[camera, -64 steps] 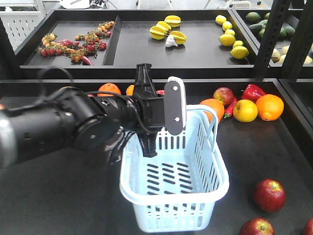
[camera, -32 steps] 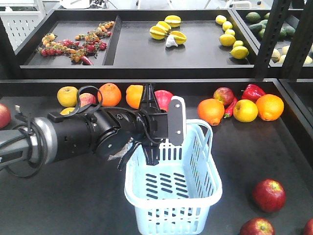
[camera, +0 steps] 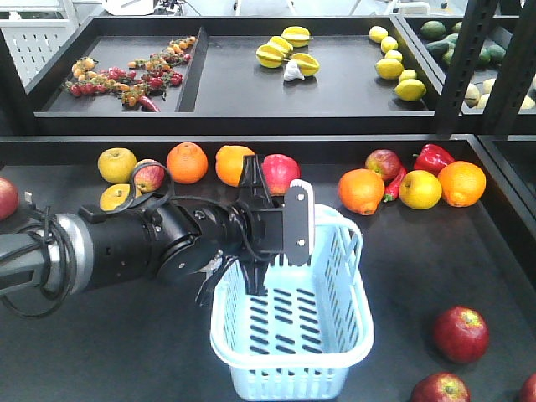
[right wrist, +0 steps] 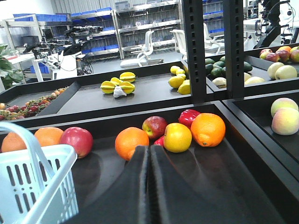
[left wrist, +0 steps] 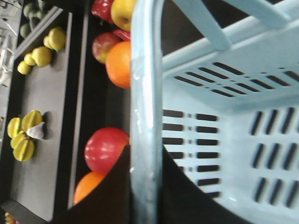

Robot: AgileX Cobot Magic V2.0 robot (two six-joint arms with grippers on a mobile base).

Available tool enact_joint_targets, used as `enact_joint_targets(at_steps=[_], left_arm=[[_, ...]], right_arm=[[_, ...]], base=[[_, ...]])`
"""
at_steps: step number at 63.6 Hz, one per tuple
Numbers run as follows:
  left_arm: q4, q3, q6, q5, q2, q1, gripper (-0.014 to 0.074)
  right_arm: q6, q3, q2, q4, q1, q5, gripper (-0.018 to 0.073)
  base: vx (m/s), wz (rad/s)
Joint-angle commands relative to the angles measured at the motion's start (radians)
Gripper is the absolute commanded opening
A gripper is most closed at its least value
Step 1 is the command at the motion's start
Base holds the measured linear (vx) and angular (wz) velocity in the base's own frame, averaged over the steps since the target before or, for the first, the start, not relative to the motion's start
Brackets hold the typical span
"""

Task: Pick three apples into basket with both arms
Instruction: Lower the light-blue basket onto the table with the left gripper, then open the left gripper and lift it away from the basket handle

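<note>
The white basket (camera: 362, 322) stands on the black shelf, its inside bare. My left gripper (camera: 254, 224) is shut on its back rim; in the left wrist view the rim bar (left wrist: 145, 93) runs between the jaws of the left gripper (left wrist: 145, 161). Three dark red apples lie at the front right: one (camera: 461, 333), one (camera: 440, 389) and one cut by the edge (camera: 530, 388). More red apples sit in the back row (camera: 281, 173) (camera: 383, 164). My right gripper (right wrist: 149, 156) is shut and empty, low over the shelf right of the basket (right wrist: 42, 161); the front view does not show it.
The back row holds oranges (camera: 362, 190) (camera: 461, 182) (camera: 187, 162), yellow apples (camera: 420, 188) (camera: 116, 164) and a red bell pepper (camera: 434, 157). The upper shelf carries star fruits (camera: 289, 50), lemons (camera: 394, 63) and small tomatoes (camera: 126, 75). A black rack post (camera: 465, 67) stands at right.
My left arm has come down with the basket in its grip, uncovering the back row of fruit. The apples at front right have not moved.
</note>
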Motion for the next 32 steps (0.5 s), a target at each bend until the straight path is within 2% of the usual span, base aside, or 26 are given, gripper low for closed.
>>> enact_joint_targets(at_steps=[1,8,21,32], left_arm=[[-0.017,-0.004,-0.014,0.032,-0.034,0.005,0.0099],[-0.020,-0.004,-0.017,0.051,-0.034,0.005,0.0185],[-0.034,-0.004,-0.026,0.135,-0.036,0.005,0.0404],[-0.083,-0.004,-0.026,0.161,-0.057,0.005,0.0577]], right_arm=[[-0.006,0.013,-0.004,-0.007,-0.002,-0.073,-0.0009],[-0.006,0.013,-0.004,-0.007,-0.002,-0.073,-0.0009],[-0.006,0.013,-0.004,-0.007,-0.002,-0.073,-0.0009],[-0.006,0.013,-0.004,-0.007,-0.002,-0.073,-0.0009]], base=[[0.00,0.00],[0.00,0.00],[0.00,0.00],[0.00,0.00]])
